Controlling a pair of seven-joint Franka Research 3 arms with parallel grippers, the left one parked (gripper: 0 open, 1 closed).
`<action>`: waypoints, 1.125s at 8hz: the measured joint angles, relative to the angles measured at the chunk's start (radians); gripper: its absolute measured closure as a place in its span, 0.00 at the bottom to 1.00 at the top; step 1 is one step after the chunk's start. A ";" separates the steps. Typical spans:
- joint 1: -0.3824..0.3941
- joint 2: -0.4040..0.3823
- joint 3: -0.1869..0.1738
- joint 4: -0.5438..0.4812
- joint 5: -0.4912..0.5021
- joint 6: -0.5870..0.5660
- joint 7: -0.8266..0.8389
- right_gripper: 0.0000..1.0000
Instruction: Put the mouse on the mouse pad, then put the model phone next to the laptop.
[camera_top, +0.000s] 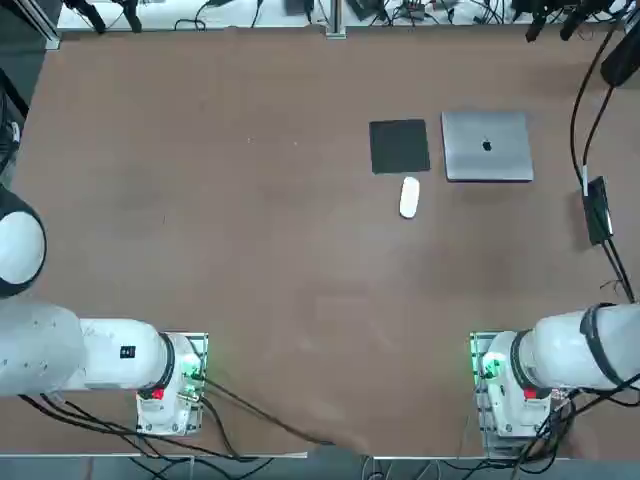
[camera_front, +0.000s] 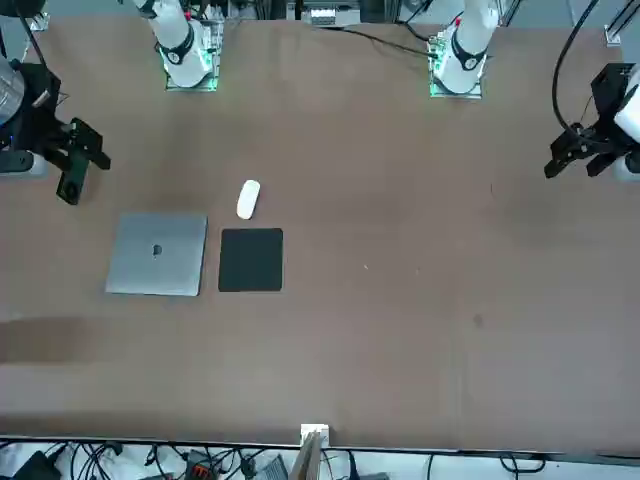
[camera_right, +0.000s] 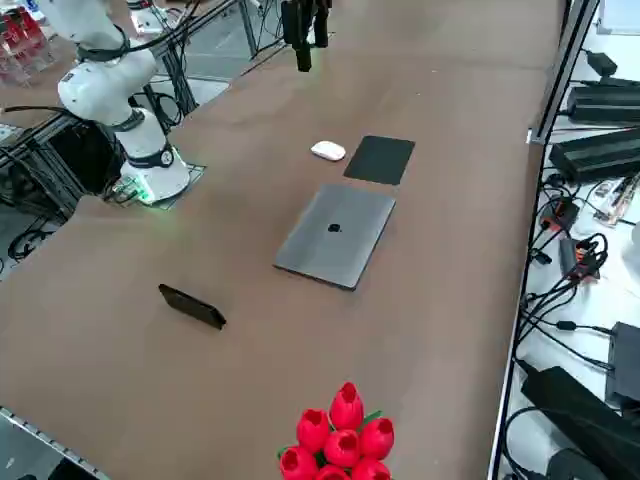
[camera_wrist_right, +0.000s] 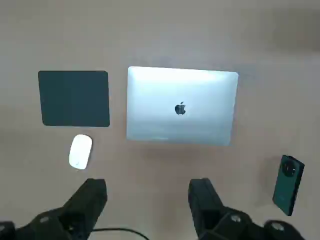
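Our end effector (camera_wrist_right: 147, 200) hangs spread and empty above the desk (camera_top: 250, 250), so nothing is done: mouse (camera_wrist_right: 80, 151) lies beside the mouse pad (camera_wrist_right: 74, 98), lower left, and model phone (camera_wrist_right: 288, 184) sits lower right, apart from the laptop (camera_wrist_right: 182, 106).

A bunch of red tulips (camera_right: 340, 435) sits at the near edge of the brown desk (camera_right: 450, 300) as seen from the right side, its blooms packed close. Beyond the desk's far-side edge, black cables (camera_right: 570, 250) trail over the floor beside flat black boxes (camera_right: 605, 150). More cables (camera_top: 230, 12) and clutter line the strip past the desk's far edge.
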 joint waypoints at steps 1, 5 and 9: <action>0.000 0.000 0.000 0.000 0.000 0.000 0.000 0.00; 0.000 0.001 0.000 0.000 0.000 -0.002 0.000 0.00; 0.001 0.033 0.004 -0.006 0.002 -0.163 -0.003 0.00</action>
